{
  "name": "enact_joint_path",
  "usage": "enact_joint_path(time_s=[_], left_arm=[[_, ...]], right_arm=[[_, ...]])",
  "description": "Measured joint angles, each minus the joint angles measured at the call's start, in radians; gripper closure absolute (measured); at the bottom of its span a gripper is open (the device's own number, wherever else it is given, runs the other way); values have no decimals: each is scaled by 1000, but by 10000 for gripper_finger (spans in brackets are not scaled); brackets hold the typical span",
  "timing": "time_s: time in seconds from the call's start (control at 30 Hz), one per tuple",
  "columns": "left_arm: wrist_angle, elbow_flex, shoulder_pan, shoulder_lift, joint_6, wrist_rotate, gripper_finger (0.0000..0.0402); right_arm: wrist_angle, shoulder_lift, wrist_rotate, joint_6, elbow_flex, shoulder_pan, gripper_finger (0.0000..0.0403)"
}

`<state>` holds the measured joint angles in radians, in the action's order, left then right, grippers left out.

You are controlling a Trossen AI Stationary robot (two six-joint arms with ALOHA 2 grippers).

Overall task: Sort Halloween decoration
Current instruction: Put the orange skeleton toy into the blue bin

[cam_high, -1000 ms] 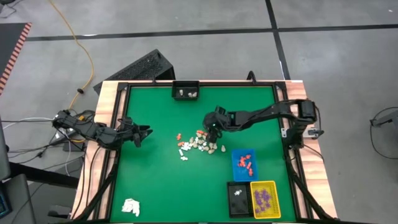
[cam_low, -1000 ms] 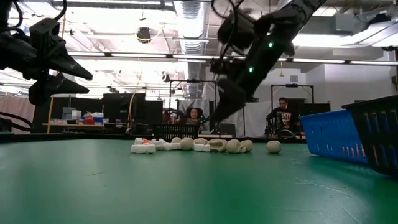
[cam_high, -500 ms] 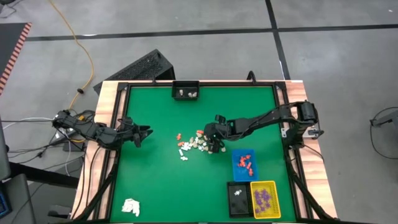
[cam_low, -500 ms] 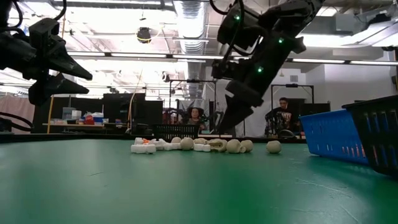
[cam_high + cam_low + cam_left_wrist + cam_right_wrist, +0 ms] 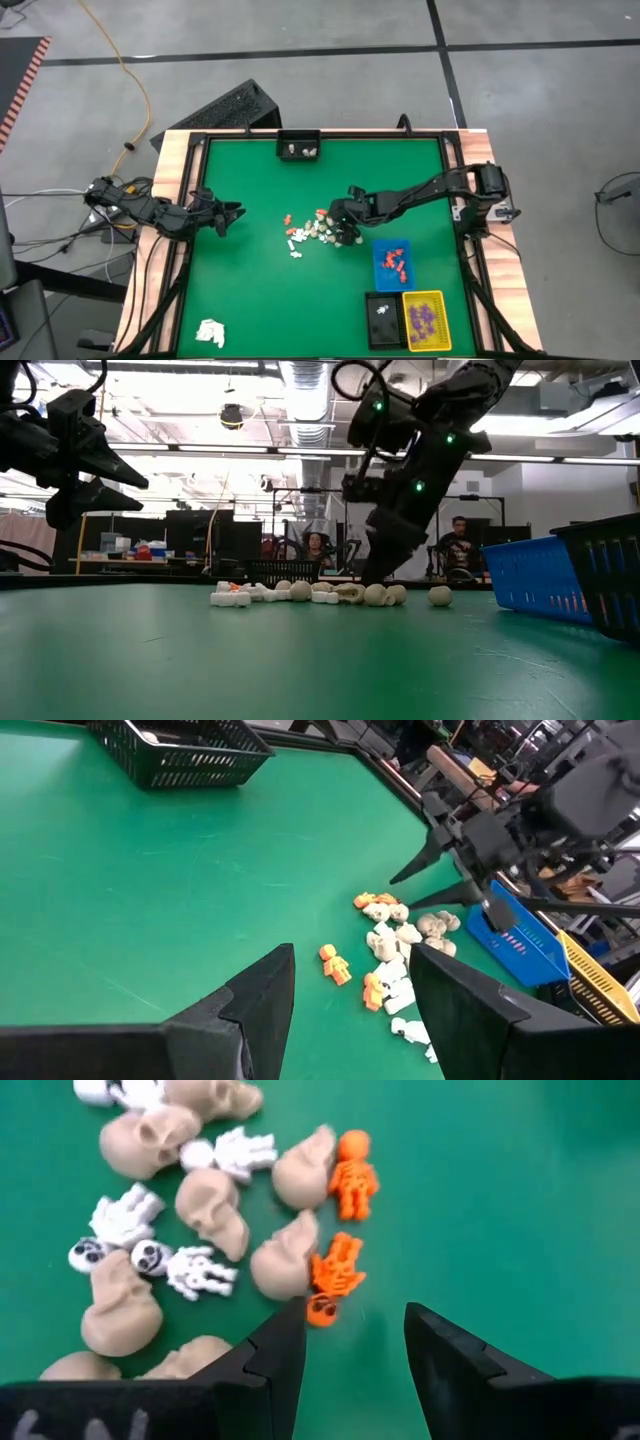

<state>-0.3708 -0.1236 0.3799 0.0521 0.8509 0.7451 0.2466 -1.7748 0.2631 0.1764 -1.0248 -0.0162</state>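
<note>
Now the right claw (image 5: 345, 1342), spread, has dropped lower over the pile's (image 5: 318, 233) orange skeleton (image 5: 332, 1278), ready to pinch.

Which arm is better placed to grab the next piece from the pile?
The right. Its pincer is open directly over the pile, next to an orange skeleton. The left pincer hangs near the table's left edge, away from the pieces.

Row of small cream and white Halloween decoration pieces (image 5: 320, 594) lying on green table (image 5: 250, 660), one cream piece (image 5: 439, 596) a little apart. Right gripper (image 5: 372, 572) coming down from above, tip just above the row. Left gripper (image 5: 112, 482) hanging high, well apart. Blue tray (image 5: 535, 580) near the edge.
</note>
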Motion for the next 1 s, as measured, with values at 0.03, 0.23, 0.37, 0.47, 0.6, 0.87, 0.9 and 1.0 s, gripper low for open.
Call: enact_joint_path(time_s=[0.03,0.23,0.37,0.47,0.6,0.87,0.9,1.0], left_arm=[[0,0,0,0,0,0,213],[0,0,0,0,0,1,213],[0,0,0,0,0,1,213],[0,0,0,0,0,4,213],[0,0,0,0,0,3,213],[0,0,0,0,-1,3,213],[0,0,0,0,0,3,213],[1,0,0,0,0,2,213]], right_arm=[[-2,-13,0,0,-1,0,227],[-14,-42,1,-3,-3,1,227],[-50,-35,-1,-30,0,16,227],[-76,-34,0,-42,0,37,227],[-76,-34,-22,-33,0,62,227],[-87,-46,-68,-27,0,78,227],[-87,-46,-73,-27,-1,79,227],[-103,-64,-104,-43,-2,89,228]])
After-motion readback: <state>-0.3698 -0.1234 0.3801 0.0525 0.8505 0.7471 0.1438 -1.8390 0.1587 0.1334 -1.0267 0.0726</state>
